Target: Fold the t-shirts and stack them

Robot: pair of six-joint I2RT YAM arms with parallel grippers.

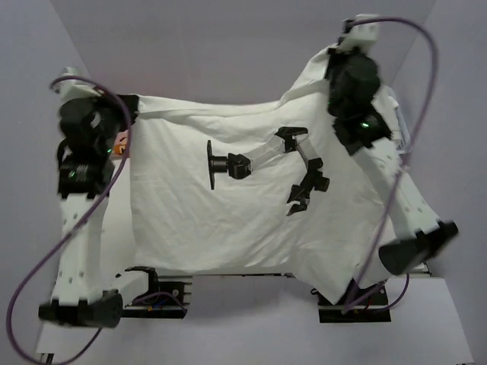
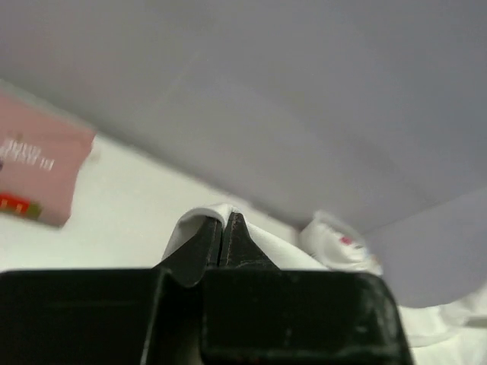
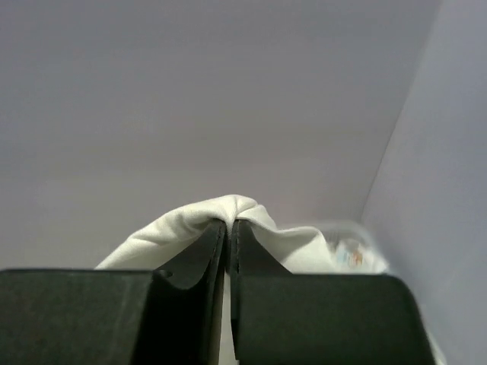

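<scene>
L wrist view: the left gripper is seen pinched tight on an edge fold of the large white tee. A pink tee lies flat to the claw's left, poss. already folded. A white tee w/ coloured marks is bunched to its right, beyond the tips.

R wrist view: the right gripper is clamped on another part of the same tee, w/ cloth humped over the tips.

Top view: the tee is held at its far edge, the R claw apparently higher, and the rest is draped back from the claws. Both arms are reached fwd. Progress is judged early: this tee is unfolded and no stack is seen.
</scene>
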